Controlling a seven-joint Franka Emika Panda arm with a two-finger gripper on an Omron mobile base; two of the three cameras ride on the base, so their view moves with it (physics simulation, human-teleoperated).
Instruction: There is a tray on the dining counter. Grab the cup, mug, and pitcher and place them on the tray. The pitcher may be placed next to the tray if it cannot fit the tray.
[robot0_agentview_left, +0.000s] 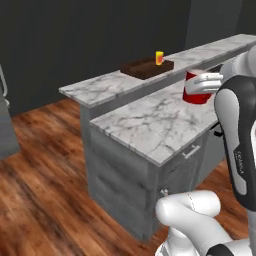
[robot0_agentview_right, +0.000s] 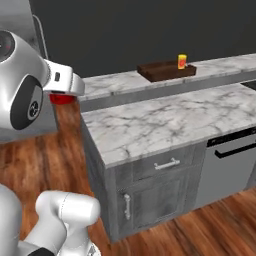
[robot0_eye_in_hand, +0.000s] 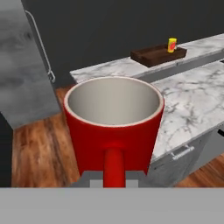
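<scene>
Red mug carried in the gripper; yellow cup already standing in the tray.

In the hand view the mug (robot0_eye_in_hand: 113, 127) sits upright close in front, its pale inside bare, and its loop handle runs down between the two fingers of the gripper (robot0_eye_in_hand: 113, 179), which is closed nearly all the way on that handle. From the left base view the mug (robot0_agentview_left: 196, 90) hangs in front of the lower marble worktop (robot0_agentview_left: 155, 125), held off its surface, with the gripper (robot0_agentview_left: 210, 82) at its right side. Farther back, on the dining counter (robot0_agentview_left: 100, 87), lies the dark wooden tray (robot0_agentview_left: 142, 69); the yellow cup (robot0_agentview_left: 159, 58) stands upright inside the tray at its right end, the only thing in it. The right base view shows the same cup (robot0_agentview_right: 182, 61) in the tray (robot0_agentview_right: 160, 71).
</scene>
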